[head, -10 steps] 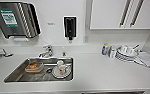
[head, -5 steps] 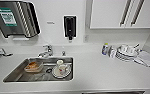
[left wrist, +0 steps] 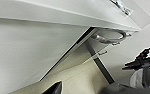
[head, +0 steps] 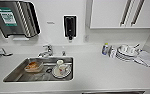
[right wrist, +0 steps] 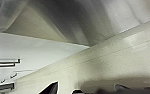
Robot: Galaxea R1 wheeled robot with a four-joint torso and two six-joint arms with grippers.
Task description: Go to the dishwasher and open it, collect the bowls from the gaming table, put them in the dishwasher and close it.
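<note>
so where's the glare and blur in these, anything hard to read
Head view: soft all over, the paper towel dispenser label unreadable, its steel front streaked with reflections, the sink wall shiny. Left wrist view: white cabinet panels evenly lit, edges smeared. Right wrist view: a broad dark shadow overhead, heavy blur.

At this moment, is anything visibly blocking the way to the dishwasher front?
Cannot be settled from here. The head view looks down on the white counter, the sink and stacked white dishes; just a dark strip, possibly the dishwasher's top, shows at the counter's near edge. The wrist views show cabinet fronts and floor, no obstacle.
</note>
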